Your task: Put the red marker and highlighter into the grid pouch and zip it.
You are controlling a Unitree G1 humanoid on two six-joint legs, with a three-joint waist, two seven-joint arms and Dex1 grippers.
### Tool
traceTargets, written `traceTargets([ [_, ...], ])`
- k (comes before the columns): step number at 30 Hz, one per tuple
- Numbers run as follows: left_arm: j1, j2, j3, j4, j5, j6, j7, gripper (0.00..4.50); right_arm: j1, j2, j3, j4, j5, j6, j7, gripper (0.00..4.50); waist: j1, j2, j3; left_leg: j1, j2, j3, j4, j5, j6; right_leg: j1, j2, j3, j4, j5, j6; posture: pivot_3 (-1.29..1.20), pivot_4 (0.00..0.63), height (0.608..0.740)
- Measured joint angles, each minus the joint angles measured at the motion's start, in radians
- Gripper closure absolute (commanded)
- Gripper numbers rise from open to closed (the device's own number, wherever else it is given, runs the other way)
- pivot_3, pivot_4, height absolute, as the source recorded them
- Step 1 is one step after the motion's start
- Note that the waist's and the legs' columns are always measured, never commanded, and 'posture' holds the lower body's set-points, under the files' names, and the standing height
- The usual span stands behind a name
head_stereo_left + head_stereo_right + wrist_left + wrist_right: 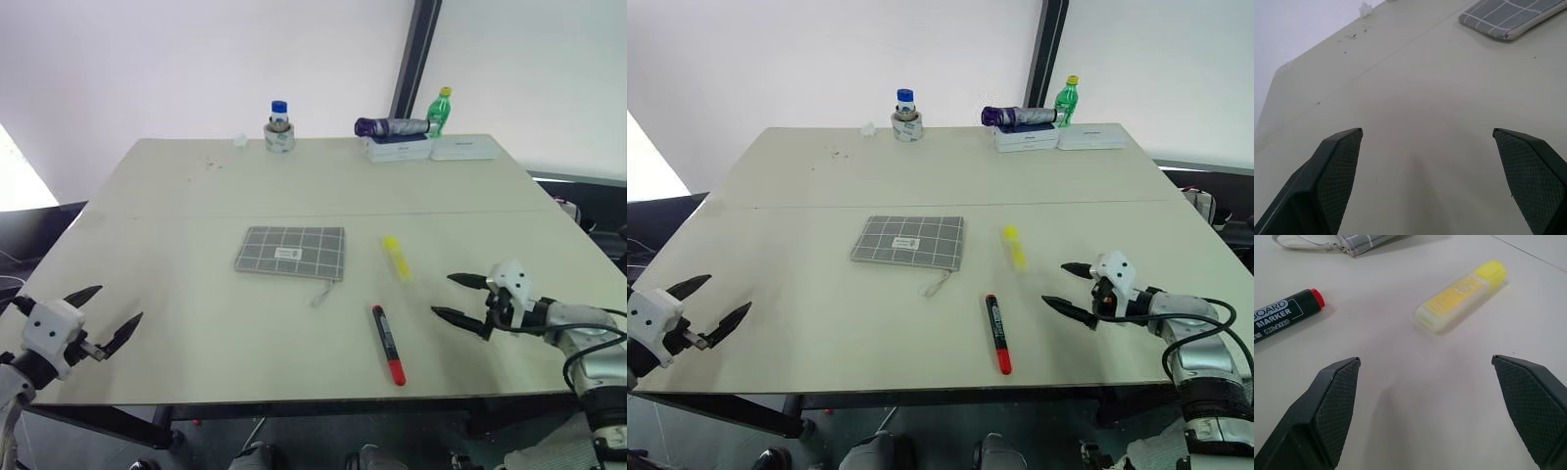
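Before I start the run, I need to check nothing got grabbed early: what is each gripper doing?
Left gripper: jaws open, holding nothing.
Right gripper: jaws open, holding nothing.

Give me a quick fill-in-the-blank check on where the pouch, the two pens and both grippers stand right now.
1. The grid pouch lies flat on the table, and its zipper cord trails toward the ____ marker.
2. The highlighter lies between the pouch and the ____ gripper.
3. Both the left gripper and the right one are ____ and hold nothing.
4. The marker's red cap points ____ the robot.

Missing words: red; right; open; toward
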Motion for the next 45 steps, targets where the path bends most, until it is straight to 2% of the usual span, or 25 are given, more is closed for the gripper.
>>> traceTargets([
  [10,-0.043,0.001,-0.006,0.039,0.026,-0.043,0.000,0.00,-0.001,0.021,0.002,-0.030,0.001,0.028,-0.018,0.02,-0.001,0.000,0.000,0.000,0.000,0.000,0.000,0.000,0.000,0.000,0.000,0.000,0.000,0.000,0.000,0.00,0.150,0.740],
  [23,-0.181,0.025,-0.079,0.171,0.168,-0.209,0.074,0.00,-0.034,0.091,0.013,-0.106,0.021,0.110,-0.086,0.02,0.000,0.000,0.000,0.000,0.000,0.001,0.000,0.000,0.000,0.000,0.000,0.000,0.000,0.000,0.000,0.00,0.150,0.740],
  [26,-0.238,0.030,-0.117,0.232,0.227,-0.258,0.113,0.00,-0.072,0.144,0.020,-0.122,0.022,0.131,-0.120,0.76,-0.001,0.000,0.000,0.000,0.000,0.001,0.000,0.000,0.000,0.000,0.001,0.000,0.000,0.000,0.000,0.00,0.150,0.740],
  [29,-0.321,0.040,-0.168,0.311,0.315,-0.313,0.174,0.00,-0.143,0.212,0.054,-0.110,0.009,0.131,-0.165,2.34,-0.002,0.000,0.000,-0.001,0.000,0.001,0.000,0.001,0.000,0.000,0.002,0.000,0.000,0.001,0.000,0.00,0.150,0.740],
  [33,-0.449,0.059,-0.240,0.430,0.402,-0.384,0.240,0.00,-0.250,0.312,0.107,-0.031,-0.084,0.048,-0.280,4.44,-0.001,0.000,0.000,-0.003,0.000,0.003,0.000,0.003,-0.004,-0.003,0.003,0.000,0.001,0.001,0.000,0.00,0.150,0.740],
  [40,-0.676,0.065,-0.404,0.689,0.567,-0.507,0.363,0.00,-0.457,0.429,0.211,0.286,-0.301,-0.096,-0.543,4.44,-0.002,0.000,0.000,-0.005,-0.001,0.009,0.000,0.005,-0.006,-0.007,0.004,0.001,0.003,0.001,0.001,0.00,0.150,0.740],
  [45,-0.779,0.053,-0.545,0.839,0.713,-0.565,0.481,0.00,-0.554,0.442,0.267,0.487,-0.434,-0.191,-0.714,4.44,-0.002,0.000,0.000,-0.006,-0.001,0.012,-0.001,0.006,-0.007,-0.009,0.004,0.002,0.003,0.000,0.001,0.00,0.150,0.740],
])
